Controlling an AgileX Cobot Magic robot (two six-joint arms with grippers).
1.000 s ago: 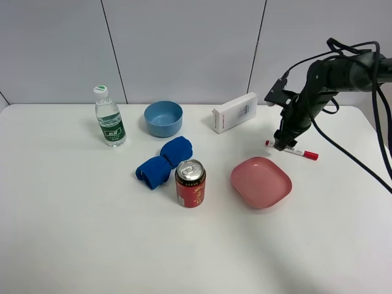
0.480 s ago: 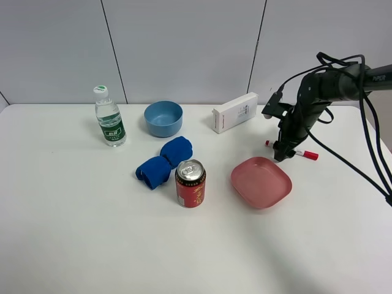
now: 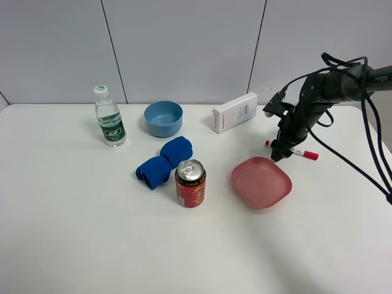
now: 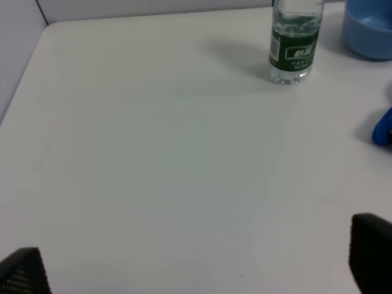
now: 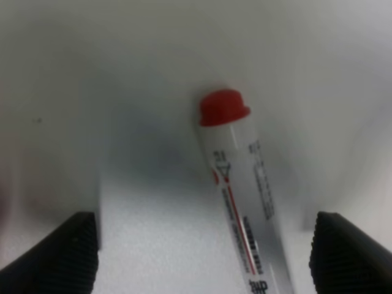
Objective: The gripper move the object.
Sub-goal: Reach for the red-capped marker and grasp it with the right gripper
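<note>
The right tool (image 3: 278,153) hangs low at the far right of the desk (image 3: 73,233), jaws spread wide astride the marker pen (image 3: 299,152), not gripping it. The pen lies flat on the desk just behind the pink dish (image 3: 261,182), red cap pointing right.

Lab-like: white table (image 3: 73,233), panelled wall (image 3: 184,43).
</note>
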